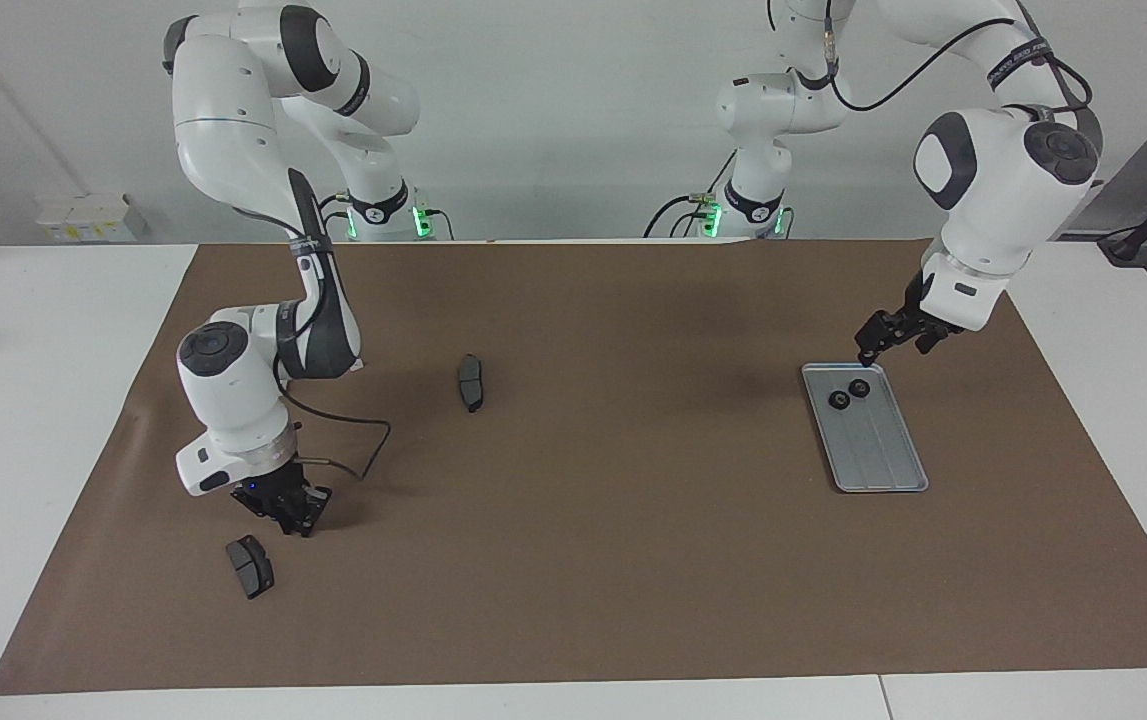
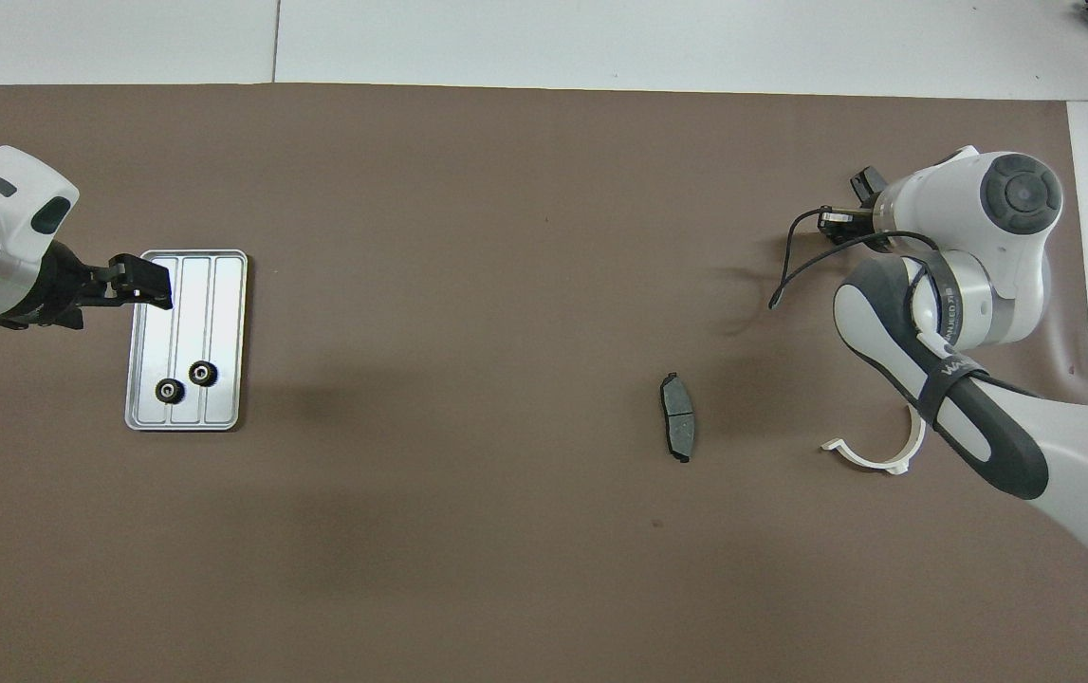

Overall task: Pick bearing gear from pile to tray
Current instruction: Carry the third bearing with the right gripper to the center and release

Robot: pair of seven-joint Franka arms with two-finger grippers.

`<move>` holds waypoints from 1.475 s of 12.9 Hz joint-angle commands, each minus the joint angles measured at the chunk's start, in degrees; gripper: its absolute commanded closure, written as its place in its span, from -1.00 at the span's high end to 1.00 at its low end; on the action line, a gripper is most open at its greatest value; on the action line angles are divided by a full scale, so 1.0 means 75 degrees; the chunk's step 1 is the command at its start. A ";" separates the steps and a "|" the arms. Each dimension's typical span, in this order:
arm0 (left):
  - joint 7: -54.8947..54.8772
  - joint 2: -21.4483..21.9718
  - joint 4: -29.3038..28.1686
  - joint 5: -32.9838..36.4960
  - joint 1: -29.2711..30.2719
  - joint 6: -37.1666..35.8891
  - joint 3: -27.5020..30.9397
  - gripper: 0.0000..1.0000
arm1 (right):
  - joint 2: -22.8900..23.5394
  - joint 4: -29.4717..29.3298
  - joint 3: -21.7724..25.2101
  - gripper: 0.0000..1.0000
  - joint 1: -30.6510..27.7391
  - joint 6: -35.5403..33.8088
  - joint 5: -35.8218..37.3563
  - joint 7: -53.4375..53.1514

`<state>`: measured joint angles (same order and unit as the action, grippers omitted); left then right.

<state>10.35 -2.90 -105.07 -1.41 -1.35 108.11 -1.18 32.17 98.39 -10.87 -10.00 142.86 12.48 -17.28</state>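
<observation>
Briefly, as seen from the floor:

- The tray lay flat on the brown mat toward the left arm's end of the table, its ridges running lengthwise.
- Two bearing gears sat in the tray, both at its end nearer the robots. The first gear and the second gear were just beside each other, apart from any gripper.
- The left gripper hung in the air over the tray's rim at the end away from the robots. Its fingers were released and nothing was in them.
- The right gripper was low at the mat toward the right arm's end of the table, fingers clenched together. I could not tell whether anything was caught between them.
- One brake pad lay on the mat near the right gripper, not touching it.
- The other brake pad lay alone closer to the table's middle, nearer the robots than the first pad and well apart from both grippers.
- A white curved clip rested on the mat by the right arm.
</observation>
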 commanded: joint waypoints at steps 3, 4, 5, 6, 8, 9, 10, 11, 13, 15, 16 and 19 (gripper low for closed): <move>-0.0068 0.0246 0.0367 -0.0058 -0.0207 -0.0585 -0.0275 1.00 | -0.0141 -0.0074 -0.0063 -0.74 0.1387 0.0147 -0.0012 0.0206; -0.0033 0.0246 0.0462 -0.0069 -0.0207 -0.0679 -0.0369 1.00 | -0.0141 -0.0261 -0.0051 -0.74 0.1833 0.0194 0.0000 0.0218; 0.0002 0.0234 0.0474 -0.0070 -0.0218 -0.0669 -0.0451 1.00 | -0.0141 -0.0472 -0.0051 -0.74 0.2371 0.0206 0.0000 0.0195; 0.0002 0.0245 0.0463 -0.0070 -0.0219 -0.0634 -0.0475 1.00 | -0.0141 -0.0625 -0.0063 -0.74 0.2782 0.0241 0.0012 0.0148; 0.0072 0.0246 0.0381 -0.0081 -0.0219 -0.0493 -0.0510 1.00 | -0.0141 -0.0860 -0.0051 -0.73 0.3696 0.0578 0.0024 0.0124; 0.0119 0.0246 0.0357 -0.0081 -0.0219 -0.0435 -0.0511 1.00 | -0.0129 -0.0861 -0.0051 -0.73 0.4037 0.0929 0.0035 0.0124; 0.0120 0.0246 0.0357 -0.0081 -0.0219 -0.0399 -0.0522 1.00 | -0.0094 -0.0872 -0.0051 -0.73 0.4400 0.1211 0.0047 0.0124; 0.0131 0.0246 0.0345 -0.0081 -0.0219 -0.0376 -0.0522 1.00 | -0.0036 -0.0872 -0.0051 -0.73 0.4693 0.1446 0.0070 0.0112; 0.0131 0.0246 0.0287 -0.0081 -0.0219 -0.0306 -0.0522 1.00 | 0.0081 -0.0884 -0.0051 -0.73 0.5116 0.1775 0.0071 0.0112; 0.0131 0.0246 0.0263 -0.0093 -0.0312 -0.0223 -0.0511 1.00 | 0.0408 -0.1093 -0.0051 -0.73 0.5539 0.1917 0.0070 -0.0109; 0.0131 0.0234 0.0252 -0.0093 -0.0336 -0.0177 -0.0511 1.00 | 0.0642 -0.1362 -0.0040 -0.73 0.5726 0.1917 0.0082 -0.0284; 0.0342 0.0199 0.0217 -0.0093 -0.0417 -0.0024 -0.0511 1.00 | 0.0961 -0.1611 -0.0028 -0.51 0.5892 0.1894 0.0071 -0.0450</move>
<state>11.69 -1.67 -102.36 -1.49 -3.35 106.25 -5.56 37.30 88.92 -11.35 34.01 156.42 12.59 -19.53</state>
